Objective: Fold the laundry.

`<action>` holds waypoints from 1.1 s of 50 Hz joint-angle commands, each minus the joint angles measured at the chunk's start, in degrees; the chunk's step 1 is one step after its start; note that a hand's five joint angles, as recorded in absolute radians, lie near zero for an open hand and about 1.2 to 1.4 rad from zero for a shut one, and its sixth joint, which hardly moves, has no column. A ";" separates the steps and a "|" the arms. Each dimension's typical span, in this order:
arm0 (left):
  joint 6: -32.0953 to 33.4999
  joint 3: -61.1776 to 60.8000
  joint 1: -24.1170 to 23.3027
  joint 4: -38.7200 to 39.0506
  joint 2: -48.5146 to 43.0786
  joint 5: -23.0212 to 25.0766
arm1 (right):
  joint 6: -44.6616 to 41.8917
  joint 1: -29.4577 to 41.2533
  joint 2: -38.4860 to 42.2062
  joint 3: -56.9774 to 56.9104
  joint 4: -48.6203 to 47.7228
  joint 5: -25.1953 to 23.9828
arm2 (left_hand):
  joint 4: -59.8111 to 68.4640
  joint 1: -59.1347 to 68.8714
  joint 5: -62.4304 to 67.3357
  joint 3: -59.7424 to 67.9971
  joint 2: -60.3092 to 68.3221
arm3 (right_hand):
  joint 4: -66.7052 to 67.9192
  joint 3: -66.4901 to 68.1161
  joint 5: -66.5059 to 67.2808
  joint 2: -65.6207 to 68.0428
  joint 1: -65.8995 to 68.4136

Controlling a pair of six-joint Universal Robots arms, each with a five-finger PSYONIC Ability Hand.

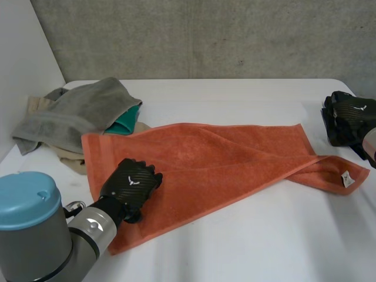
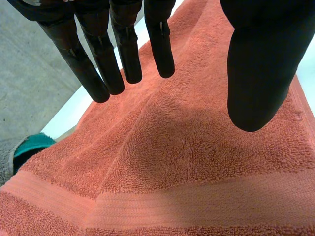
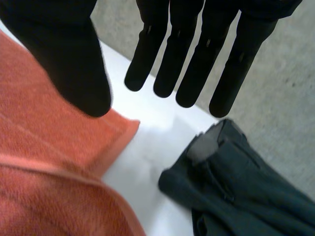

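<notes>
Orange towel [image 1: 200, 170]: spread flat on the white table [image 1: 247, 235], one long edge folded over loosely towards the right end. A woven border band runs across its short end.
Tag [image 1: 347, 178]: small and white, at the towel's right corner; print too small to read.
Left robot hand [image 1: 132, 182]: on the towel's left end, near the short edge; fingers [image 2: 98, 64] straight, thumb apart, grasping nothing.
Right robot hand [image 1: 346, 120]: at the table's right edge, apart from the towel; fingers [image 3: 167, 59] straight and released.
Dark garment [image 3: 236, 191]: crumpled, near the right robot hand's fingertips, beside a towel corner.
Laundry pile, far left of the table: grey towel [image 1: 76, 111] on top, teal cloth [image 1: 126, 124] and beige cloth [image 1: 67, 158] beneath, touching the orange towel's corner.
</notes>
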 commanded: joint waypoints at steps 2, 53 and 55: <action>-3.33 2.91 -0.57 -5.97 -1.23 -2.77 | 0.37 -2.85 7.56 -9.27 14.06 -1.05 | 4.99 5.28 5.07 5.66 5.46 | -9.32 -9.26 -9.37 -9.08 -9.23; -22.41 15.31 -4.78 -18.19 -9.14 -9.27 | 7.23 20.96 -23.38 3.28 4.32 -0.35 | -8.48 -8.19 -8.40 -7.81 -8.01 | 27.87 27.93 27.82 28.12 27.96; -21.71 14.60 -5.14 -17.93 -9.14 -9.89 | 6.26 20.79 -22.06 3.37 3.70 0.45 | -8.64 -8.34 -8.55 -7.96 -8.17 | 27.87 27.93 27.82 28.12 27.96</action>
